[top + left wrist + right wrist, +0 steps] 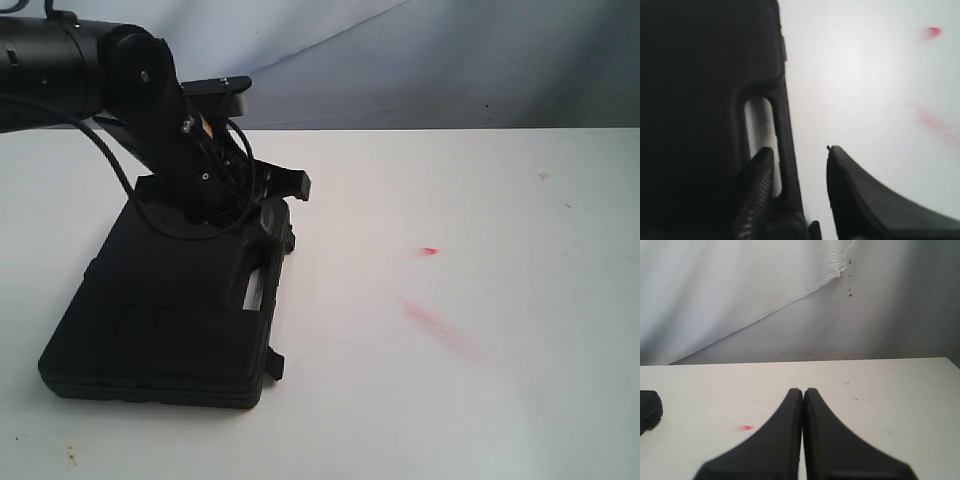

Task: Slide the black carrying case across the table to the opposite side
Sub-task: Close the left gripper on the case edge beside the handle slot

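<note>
The left end effector (799,150) moves, opening, above the handle (786,125) of the black carrying case (170,310), left on the table (480,400), seemingly pre-grasp; next, lower, close and drag rightward.

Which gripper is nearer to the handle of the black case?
Left. The left gripper is above the handle of the black case, jaws open; the right gripper, shut, hovers over the table, well apart from it.

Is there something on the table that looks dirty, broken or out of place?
Yes: two red marks stain the white table, a small spot and a longer smear, both right of the case in the exterior view. The case lies flat and closed, with no visible damage.
</note>
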`<state>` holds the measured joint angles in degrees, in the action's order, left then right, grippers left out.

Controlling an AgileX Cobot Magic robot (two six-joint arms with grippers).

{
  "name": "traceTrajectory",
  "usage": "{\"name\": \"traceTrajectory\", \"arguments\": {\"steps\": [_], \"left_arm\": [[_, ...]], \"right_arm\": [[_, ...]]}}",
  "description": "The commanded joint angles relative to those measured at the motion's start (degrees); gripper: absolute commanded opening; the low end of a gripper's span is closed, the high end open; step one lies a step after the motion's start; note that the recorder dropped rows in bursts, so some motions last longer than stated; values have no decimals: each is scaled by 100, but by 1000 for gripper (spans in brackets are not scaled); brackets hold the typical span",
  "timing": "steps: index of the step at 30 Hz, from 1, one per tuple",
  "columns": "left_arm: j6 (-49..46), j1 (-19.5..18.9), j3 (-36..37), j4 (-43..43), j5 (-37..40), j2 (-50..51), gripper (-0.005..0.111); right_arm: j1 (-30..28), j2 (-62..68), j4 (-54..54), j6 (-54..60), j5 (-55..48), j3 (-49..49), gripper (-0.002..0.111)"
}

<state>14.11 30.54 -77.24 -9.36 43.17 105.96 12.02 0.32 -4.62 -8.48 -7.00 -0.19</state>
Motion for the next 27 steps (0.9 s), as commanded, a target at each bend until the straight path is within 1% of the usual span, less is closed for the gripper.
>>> {"name": "traceTrajectory", "arguments": {"steps": [1, 6, 14, 27], "left_arm": [[-563, 35, -39, -694, -90, 211, 37], [-563, 35, -39, -737, -138, 442, 37], [-563, 35, -39, -670, -430, 843, 37], [-584, 35, -39, -644, -470, 1285, 37]], "right_arm": [[4, -32, 20, 40, 4, 19, 0], [4, -32, 20, 40, 4, 19, 0], [4, -32, 20, 40, 4, 19, 0], [4, -32, 20, 40, 4, 19, 0]]}}
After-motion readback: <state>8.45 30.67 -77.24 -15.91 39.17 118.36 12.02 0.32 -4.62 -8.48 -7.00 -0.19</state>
